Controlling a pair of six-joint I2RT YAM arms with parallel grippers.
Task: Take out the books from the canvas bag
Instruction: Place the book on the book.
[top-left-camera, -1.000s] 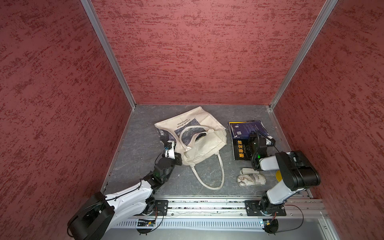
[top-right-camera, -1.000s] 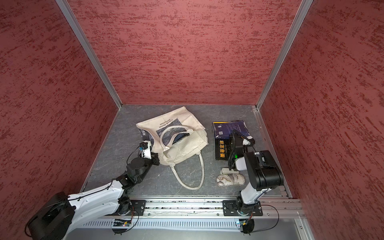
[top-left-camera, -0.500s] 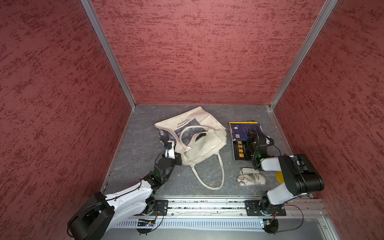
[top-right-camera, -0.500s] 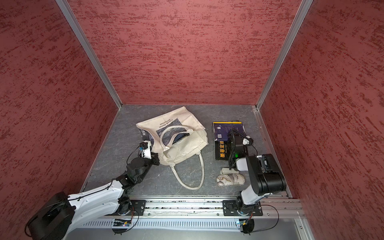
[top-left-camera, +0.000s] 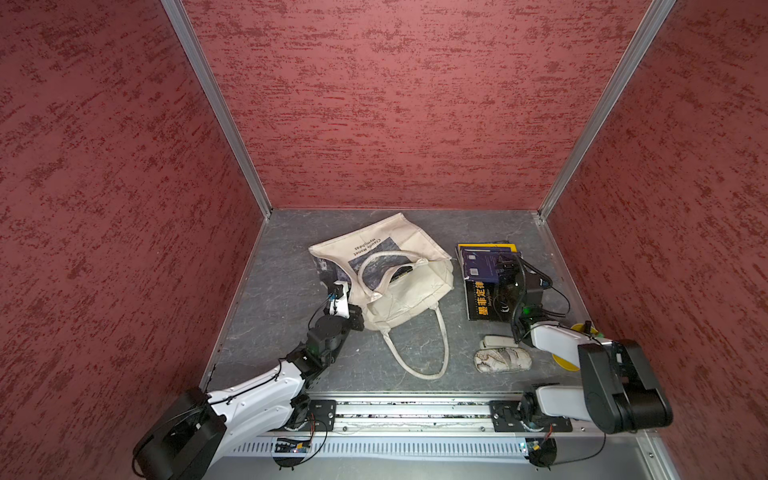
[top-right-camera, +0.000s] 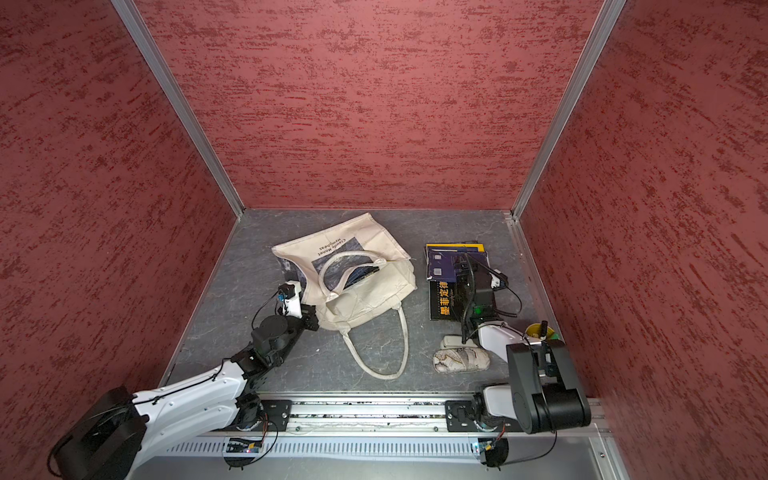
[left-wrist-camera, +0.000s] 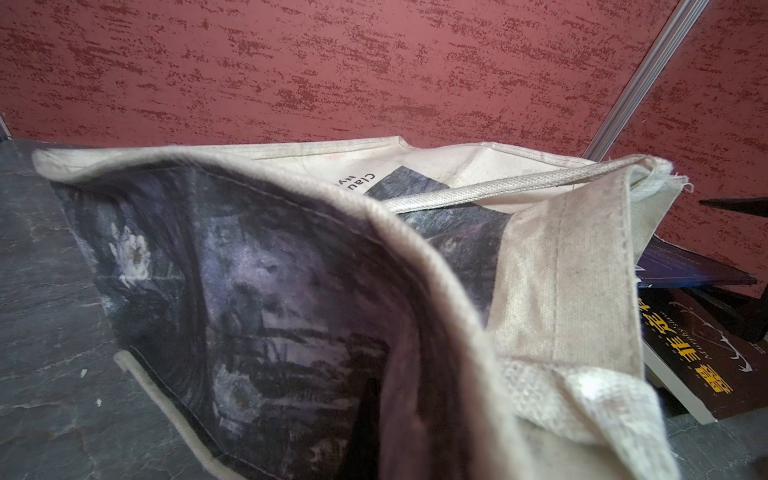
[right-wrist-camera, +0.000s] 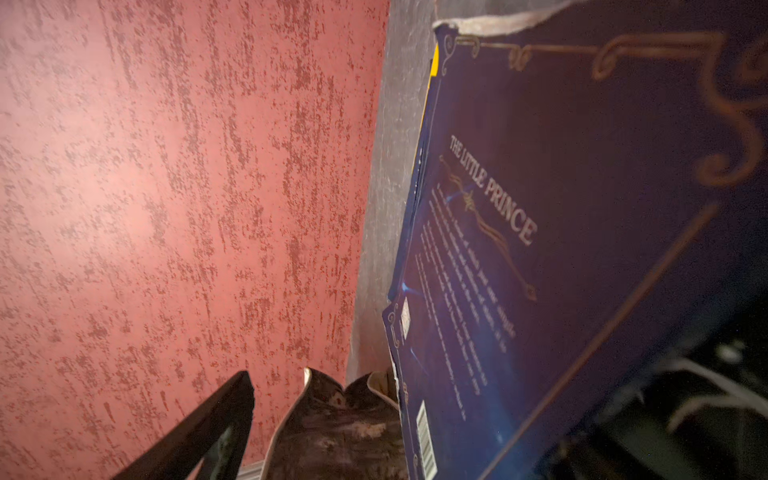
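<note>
The cream canvas bag (top-left-camera: 411, 245) (top-right-camera: 374, 239) lies on its side mid-floor. A dark book edge (top-left-camera: 401, 274) shows in its mouth. My left gripper (top-left-camera: 356, 322) (top-right-camera: 311, 322) is shut on the bag's near-left rim; the cloth (left-wrist-camera: 291, 270) hides its fingers in the left wrist view. To the right the books lie stacked: a dark blue one (top-left-camera: 480, 264) (right-wrist-camera: 540, 249) rests across a yellow one (top-left-camera: 509, 248) and a black one with orange lettering (top-left-camera: 484, 303) (left-wrist-camera: 706, 365). My right gripper (top-left-camera: 505, 270) (top-right-camera: 465, 268) hovers open over the blue book, with one finger (right-wrist-camera: 216, 415) spread wide.
A white patterned pouch (top-left-camera: 503, 359) and a small white object (top-left-camera: 496, 341) lie near the front right. A yellow round thing (top-left-camera: 582, 332) sits under the right arm. One bag handle (top-left-camera: 419, 353) loops toward the front rail. Red walls close three sides.
My right gripper has opened and let go of the dark blue book, which now lies flat on the stack. The left gripper and the bag have not moved.
</note>
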